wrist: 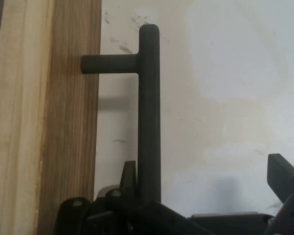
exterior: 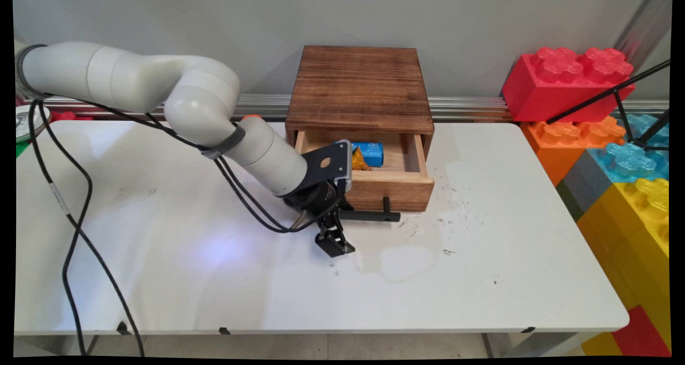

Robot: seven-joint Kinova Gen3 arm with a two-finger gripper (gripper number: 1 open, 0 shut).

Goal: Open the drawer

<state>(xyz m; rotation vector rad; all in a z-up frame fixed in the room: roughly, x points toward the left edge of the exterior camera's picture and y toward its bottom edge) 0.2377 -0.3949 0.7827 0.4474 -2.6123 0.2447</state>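
Note:
A dark wooden box point(exterior: 359, 86) stands at the back of the table with its light wood drawer point(exterior: 396, 185) pulled out. Inside the drawer lie a blue package point(exterior: 370, 153) and an orange-gold snack bag point(exterior: 359, 163). A black T-shaped handle point(exterior: 377, 215) juts from the drawer front. My gripper point(exterior: 334, 243) hangs low at the handle's left end, open. In the hand view the handle bar point(wrist: 149, 112) runs up between the fingers of my gripper point(wrist: 206, 171), close beside the left finger point(wrist: 129, 175); the right finger point(wrist: 283, 176) stands well apart. The drawer front point(wrist: 68, 117) fills the left side.
Large toy bricks are stacked past the table's right edge: red point(exterior: 567, 81), orange point(exterior: 572, 137), blue point(exterior: 631, 159) and yellow point(exterior: 642, 215). A black tripod leg point(exterior: 610, 94) crosses them. Black cables point(exterior: 75, 231) hang from the arm at the left. The white table point(exterior: 481, 279) bears scuff marks near the drawer.

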